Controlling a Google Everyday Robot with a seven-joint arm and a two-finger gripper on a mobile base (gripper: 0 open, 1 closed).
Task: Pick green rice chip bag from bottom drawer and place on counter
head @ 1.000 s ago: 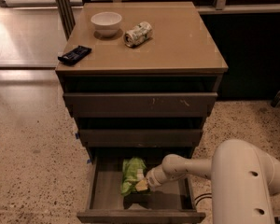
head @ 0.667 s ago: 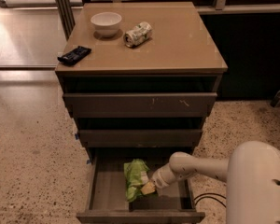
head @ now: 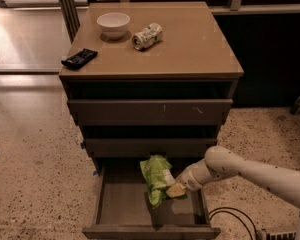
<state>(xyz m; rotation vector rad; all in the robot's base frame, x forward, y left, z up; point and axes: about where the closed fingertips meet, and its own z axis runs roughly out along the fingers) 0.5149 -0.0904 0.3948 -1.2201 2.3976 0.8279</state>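
Observation:
The green rice chip bag (head: pixel 156 177) is crinkled light green with white patches and hangs just above the floor of the open bottom drawer (head: pixel 120 204). My gripper (head: pixel 174 189) reaches in from the right on a white arm and is shut on the bag's right edge, holding it lifted. The counter (head: pixel 190 44) is the tan top of the cabinet, above the two upper drawers.
On the counter stand a white bowl (head: pixel 113 24), a crushed silver-white can (head: pixel 147 36) and a small black wrapper (head: pixel 79 58) at its left edge. A black cable (head: pixel 225 216) lies on the speckled floor to the right of the drawer.
The gripper with the bag has risen and shifted slightly right in the drawer; the arm has stretched out and moved right.

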